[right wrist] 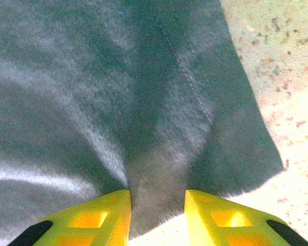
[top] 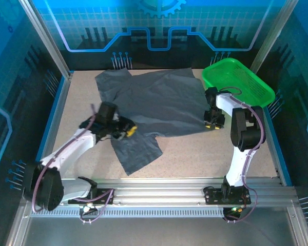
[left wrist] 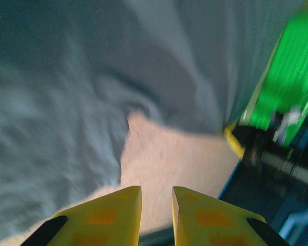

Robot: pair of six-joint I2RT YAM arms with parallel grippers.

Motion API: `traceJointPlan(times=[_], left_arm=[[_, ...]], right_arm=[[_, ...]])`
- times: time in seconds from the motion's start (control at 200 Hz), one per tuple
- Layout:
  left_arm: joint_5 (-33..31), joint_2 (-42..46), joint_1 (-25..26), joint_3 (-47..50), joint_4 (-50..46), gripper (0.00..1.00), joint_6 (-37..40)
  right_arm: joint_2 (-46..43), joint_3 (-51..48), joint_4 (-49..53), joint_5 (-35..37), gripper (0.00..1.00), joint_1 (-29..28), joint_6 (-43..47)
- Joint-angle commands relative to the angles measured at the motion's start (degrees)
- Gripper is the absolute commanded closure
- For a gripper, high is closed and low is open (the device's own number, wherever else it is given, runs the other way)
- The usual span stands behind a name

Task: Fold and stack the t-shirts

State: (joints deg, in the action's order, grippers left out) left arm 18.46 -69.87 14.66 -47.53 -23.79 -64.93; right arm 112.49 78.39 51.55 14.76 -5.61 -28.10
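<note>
On the left, your left end effector (top: 127, 130) hovered high over the lower left part of the dark grey t-shirt (top: 159, 102). At its wrist, the left end effector (left wrist: 156, 192) was released, its yellow fingers a narrow gap apart with nothing between them, above a bare patch of table (left wrist: 169, 159) bordered by blurred cloth (left wrist: 66, 102). The shirt lay spread open across the middle of the table (top: 195, 154), one flap trailing toward the near edge. Your right end effector (top: 213, 123) sat at the shirt's right edge; its fingers (right wrist: 157, 195) stood apart, unclenched, over the creased hem (right wrist: 92, 77). Just beyond stood the green basket (top: 256, 84).
</note>
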Motion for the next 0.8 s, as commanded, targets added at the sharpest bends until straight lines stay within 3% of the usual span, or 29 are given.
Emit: traceJointPlan(times=[0.0,0.115,0.245,0.42,0.795], left_arm=[[-5.24,2.05,-9.46,0.37,-13.55,0.73,4.31],[-5.30,-0.82,-17.37,0.46,-12.77,0.64,8.11],[-5.20,-7.26,-21.92,-1.95,-10.40,0.60,11.60],[-7.68,-14.05,-24.46,-4.14,-9.82,0.57,14.65],[-6.04,-21.80,-25.62,-4.26,0.19,0.57,14.17]], right_arm=[[-4.22,-0.13,0.66,1.19,0.66,-1.93,1.68],[-6.38,0.00,-0.04,-0.25,0.64,-3.77,2.90],[-7.37,0.32,-0.48,-4.07,0.60,-4.20,3.45],[-6.21,2.19,1.02,-5.93,0.57,-3.92,4.08],[-2.49,4.91,2.85,-6.12,0.56,-2.01,4.17]])
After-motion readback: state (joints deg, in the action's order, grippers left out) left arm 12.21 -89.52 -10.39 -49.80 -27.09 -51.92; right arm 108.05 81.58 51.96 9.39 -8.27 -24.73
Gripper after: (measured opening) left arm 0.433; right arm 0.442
